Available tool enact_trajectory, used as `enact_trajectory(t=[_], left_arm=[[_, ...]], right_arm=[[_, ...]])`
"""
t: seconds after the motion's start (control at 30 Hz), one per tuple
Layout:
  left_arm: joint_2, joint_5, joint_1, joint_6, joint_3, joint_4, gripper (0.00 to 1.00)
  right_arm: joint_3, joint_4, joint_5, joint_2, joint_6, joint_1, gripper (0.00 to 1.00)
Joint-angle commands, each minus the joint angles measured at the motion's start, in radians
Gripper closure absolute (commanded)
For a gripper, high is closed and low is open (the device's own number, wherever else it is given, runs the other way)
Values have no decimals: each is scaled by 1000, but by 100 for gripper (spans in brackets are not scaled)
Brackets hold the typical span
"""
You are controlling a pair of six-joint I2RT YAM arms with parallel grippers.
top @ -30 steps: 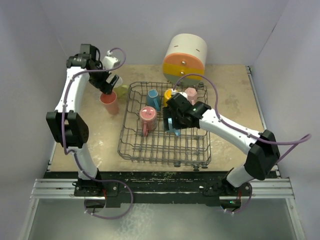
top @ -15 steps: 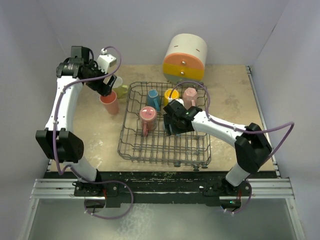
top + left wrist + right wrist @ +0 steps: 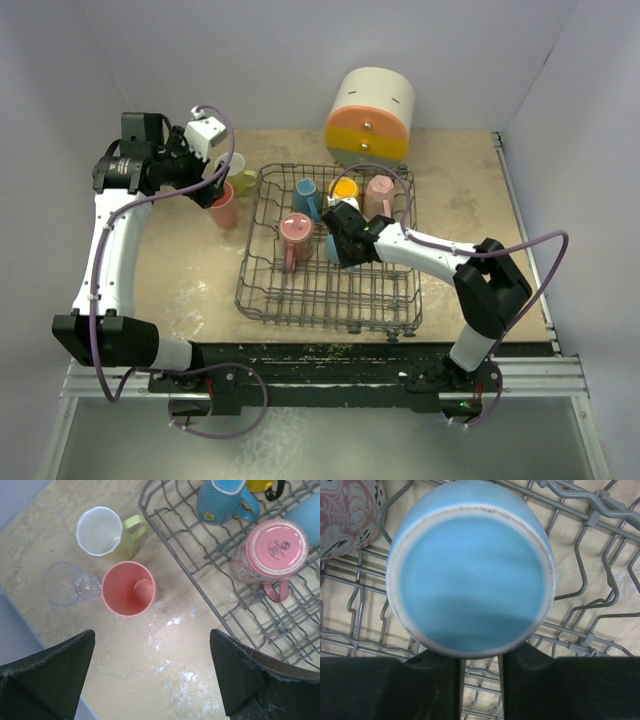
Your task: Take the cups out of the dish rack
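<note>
Grey wire dish rack [image 3: 262, 292] holds an inverted pink cup [image 3: 275, 545] and a smooth round blue cup [image 3: 470, 570]. Left gripper [image 3: 151, 645]: jaws apart. Right gripper [image 3: 481, 680]: at blue cup, grip cannot be determined.

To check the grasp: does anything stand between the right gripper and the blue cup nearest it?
Nothing visible does. The right gripper is directly at the blue cup; the pink cup stands aside.

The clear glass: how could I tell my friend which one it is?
Find the big grey dish rack, then look at the table just outside its left side, where three cups stand close together. The clear glass is farthest from the rack, beside the pink cup. Only it is see-through.
</note>
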Motion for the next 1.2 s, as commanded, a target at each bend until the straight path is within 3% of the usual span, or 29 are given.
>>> enact_trajectory(t=[0.0, 0.2, 0.53, 0.63, 0.8, 1.0, 1.17], left_arm=[[5, 121, 4, 40, -13, -32, 1], [7, 215, 3, 127, -40, -97, 1], [-25, 385, 2, 260, -65, -155, 1], [-72, 448, 2, 337, -104, -138, 1], [-184, 560, 2, 424, -179, -55, 1], [-277, 668, -1, 417, -221, 85, 0], [-306, 715, -1, 407, -195, 80, 1]], right_arm=[[-14, 67, 24, -59, -18, 2, 76], [-9, 48, 61, -136, -20, 5, 99], [131, -61, 65, -275, 14, 5, 100], [206, -88, -41, -297, 42, 5, 100], [301, -48, -434, -311, 113, 5, 100], [253, 308, -865, -336, 382, 5, 100], [184, 573, -997, -346, 576, 5, 100]])
